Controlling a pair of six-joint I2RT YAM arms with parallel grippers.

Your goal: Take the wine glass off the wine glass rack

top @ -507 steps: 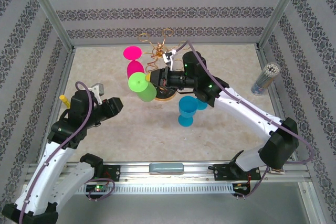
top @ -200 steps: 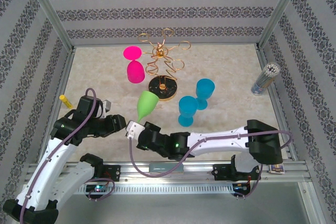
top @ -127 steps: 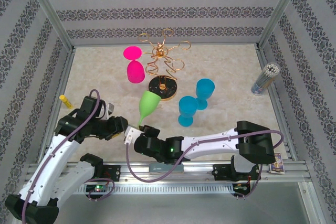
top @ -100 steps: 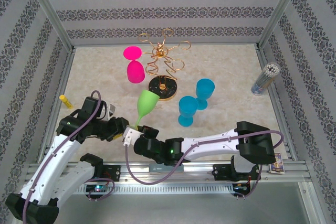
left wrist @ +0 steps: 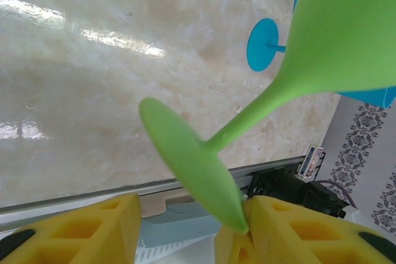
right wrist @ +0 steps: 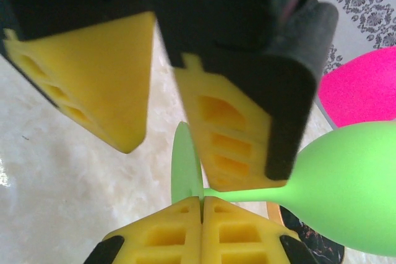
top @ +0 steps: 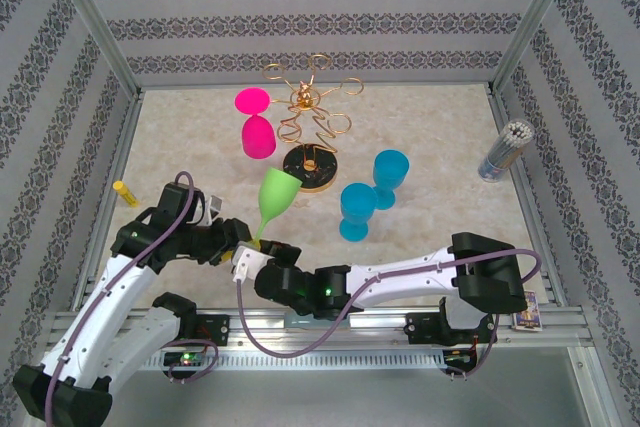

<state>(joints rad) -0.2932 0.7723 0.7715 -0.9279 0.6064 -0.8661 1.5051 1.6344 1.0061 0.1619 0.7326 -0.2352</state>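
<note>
My right gripper (top: pixel 257 247) is shut on the rim of the foot (right wrist: pixel 185 165) of a green wine glass (top: pixel 277 192), and the pinch shows in the right wrist view (right wrist: pixel 202 205). The glass is held clear of the table near the front left, bowl (right wrist: pixel 352 190) tilted up toward the rack. My left gripper (top: pixel 238 237) is open with its yellow fingers either side of the foot (left wrist: pixel 189 159); the right finger (left wrist: pixel 297 233) touches the foot's edge. The gold wine glass rack (top: pixel 310 112) stands at the back, with a pink glass (top: pixel 257 135) at its left arm.
Two blue glasses (top: pixel 357 209) (top: pixel 389 175) stand upright on the table right of the rack's base (top: pixel 310 172). A yellow marker (top: pixel 124 193) lies at the left edge. A cup of sticks (top: pixel 505 149) stands at the right wall. A metal rail (top: pixel 320 322) runs along the near edge.
The right gripper has carried the green glass from the rack to the front left and tipped its bowl upward. The left gripper has moved in around the foot.
</note>
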